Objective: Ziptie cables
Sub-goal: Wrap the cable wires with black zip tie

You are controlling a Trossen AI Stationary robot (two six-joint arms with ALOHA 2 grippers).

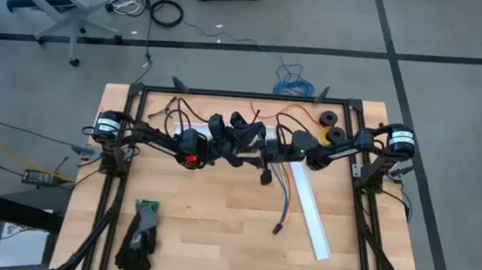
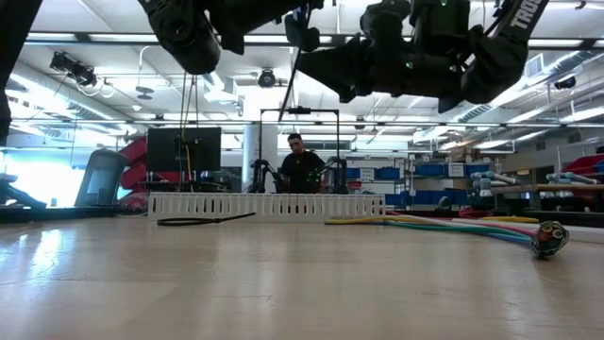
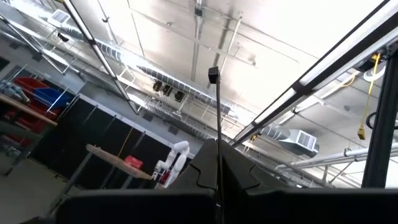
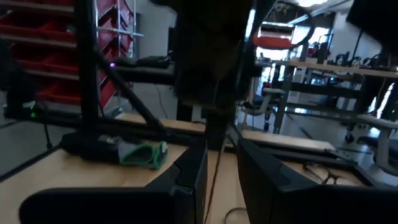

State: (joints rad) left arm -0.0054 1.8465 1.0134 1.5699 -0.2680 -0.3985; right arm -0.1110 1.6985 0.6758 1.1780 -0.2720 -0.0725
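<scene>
The cables [image 1: 285, 196] lie on the table right of centre, and their dark connector [image 1: 278, 230] points toward the near edge. In the low view the cables [image 2: 453, 227] rest flat, ending at the connector [image 2: 549, 238]. Both arms meet high over the table's middle. My left gripper [image 1: 243, 135] is tipped upward and is shut on a thin black ziptie [image 3: 217, 124]. My right gripper [image 4: 221, 177], also right gripper [image 1: 265, 170], hangs just beside it, left of the cables. Its fingers are slightly apart and the thin strap of the ziptie runs down between them. My left gripper pinches the black ziptie by its lower strap [image 3: 218, 163] between the two shut fingers. The strap runs along the fingers and stands straight out past them toward the ceiling. Its small head [image 3: 213, 76] is at the free end, clear of everything.
A long white slotted channel [image 1: 313, 213] lies right of the cables, and another channel [image 2: 264, 205] stands across the far side. Black-and-green gloves [image 1: 139, 235] sit near the left near corner. Two black rolls [image 1: 328, 125] are by the far right. A person [image 2: 302, 170] stands beyond the table.
</scene>
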